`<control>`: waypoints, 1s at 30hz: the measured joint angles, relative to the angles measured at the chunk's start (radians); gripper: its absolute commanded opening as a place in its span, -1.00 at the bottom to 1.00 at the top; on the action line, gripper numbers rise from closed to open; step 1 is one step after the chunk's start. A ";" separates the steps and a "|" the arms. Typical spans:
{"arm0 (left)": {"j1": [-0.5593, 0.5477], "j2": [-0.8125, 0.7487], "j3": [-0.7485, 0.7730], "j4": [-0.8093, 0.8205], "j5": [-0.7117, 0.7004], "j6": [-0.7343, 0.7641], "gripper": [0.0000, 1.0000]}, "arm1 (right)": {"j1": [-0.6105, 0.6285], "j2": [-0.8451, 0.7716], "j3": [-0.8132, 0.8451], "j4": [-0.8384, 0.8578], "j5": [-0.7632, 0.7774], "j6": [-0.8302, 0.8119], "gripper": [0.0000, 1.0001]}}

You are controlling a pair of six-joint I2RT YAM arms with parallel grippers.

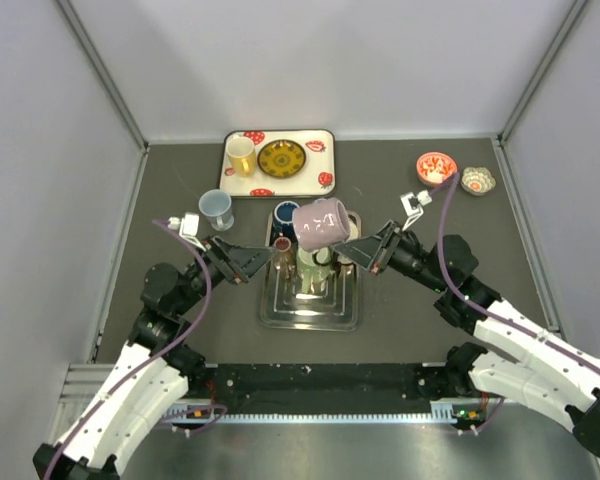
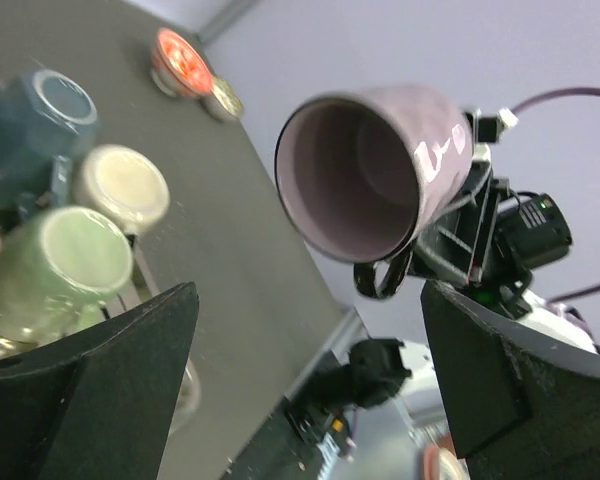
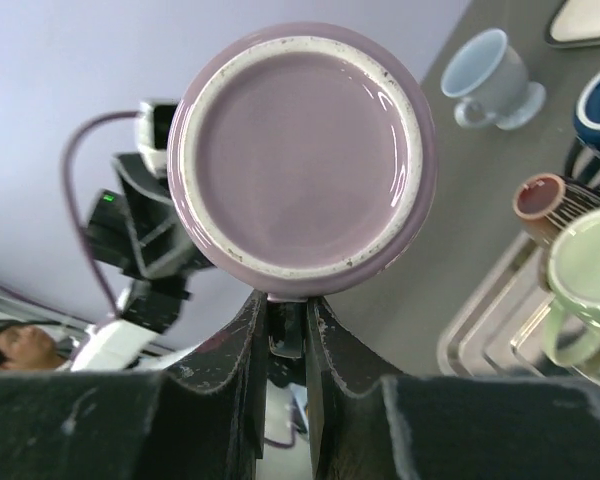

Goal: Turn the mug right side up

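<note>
Where the two arms meet over the middle of the dark table, a lilac ceramic mug with white markings (image 1: 320, 222) hangs in the air, tipped on its side. Its open mouth faces the left arm and its pale-ringed base faces the right wrist camera. The right gripper (image 3: 287, 312) has its two black fingers pinched almost together on the mug's handle, just under the base. The left gripper (image 1: 268, 257) is spread wide with nothing between its fingers. It points at the mug's mouth from close by without touching it.

Beneath the mug sits a shiny metal drying rack (image 1: 310, 305) holding a pale green mug (image 1: 315, 262), a dark blue mug (image 1: 287, 212) and a small brown striped cup (image 1: 281, 243). A light blue footed cup (image 1: 216, 208) stands on the table to the rack's left.
</note>
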 measured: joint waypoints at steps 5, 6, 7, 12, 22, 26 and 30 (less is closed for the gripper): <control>-0.026 0.033 -0.034 0.108 0.100 -0.070 0.98 | -0.011 0.018 -0.040 0.183 0.000 0.085 -1.00; -0.035 0.034 -0.034 0.129 0.114 -0.074 0.98 | -0.011 0.031 -0.041 0.217 -0.002 0.101 -1.00; -0.042 0.036 -0.034 0.150 0.124 -0.077 0.98 | -0.011 0.048 -0.043 0.254 -0.002 0.116 -1.00; -0.076 0.089 -0.034 0.251 0.168 -0.081 0.94 | -0.012 0.147 -0.045 0.387 -0.011 0.177 -1.00; -0.098 0.274 0.013 0.369 0.200 -0.081 0.71 | -0.012 0.204 -0.031 0.415 -0.037 0.192 -1.00; -0.115 0.352 0.021 0.419 0.203 -0.085 0.64 | -0.012 0.220 -0.023 0.426 -0.049 0.192 -1.00; -0.143 0.417 0.039 0.462 0.201 -0.096 0.53 | -0.012 0.233 -0.023 0.434 -0.056 0.192 -1.00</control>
